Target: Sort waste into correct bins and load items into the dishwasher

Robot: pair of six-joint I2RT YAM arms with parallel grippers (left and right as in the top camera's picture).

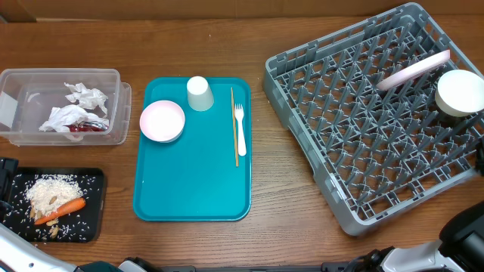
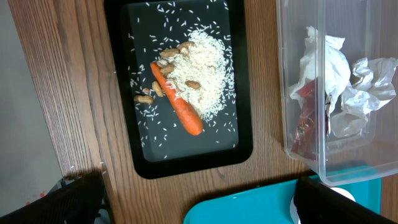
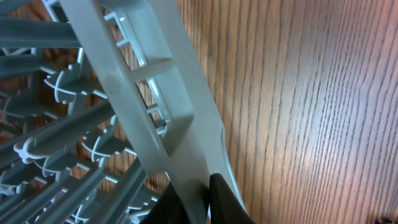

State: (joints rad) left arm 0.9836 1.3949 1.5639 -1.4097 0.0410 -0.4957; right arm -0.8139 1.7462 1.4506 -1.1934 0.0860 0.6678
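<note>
The clear tub point(image 1: 60, 106) holds crumpled napkins point(image 1: 83, 97) and a red wrapper point(image 1: 87, 127); both also show in the left wrist view point(image 2: 323, 68). The black tray point(image 1: 91, 211) holds rice point(image 1: 51, 189), a carrot piece point(image 1: 62, 210) and some nuts, seen close in the left wrist view point(image 2: 177, 106). A pink bowl point(image 1: 162, 121), white cup point(image 1: 200, 93), wooden stick point(image 1: 234, 125) and white fork point(image 1: 240, 128) lie on the teal tray point(image 1: 193, 189). The grey rack point(image 1: 363, 136) holds a pink plate point(image 1: 414, 69) and a white bowl point(image 1: 459, 92). My left gripper point(image 2: 202, 205) is open and empty above the black tray. My right gripper point(image 3: 205, 199) is shut on the rack's wall point(image 3: 143, 81).
The wooden table point(image 1: 302, 227) surrounds everything. The tub and black tray stand close together at the left edge. The rack sits skewed at the right, reaching past the frame edge. My arms show at the bottom corners of the overhead view.
</note>
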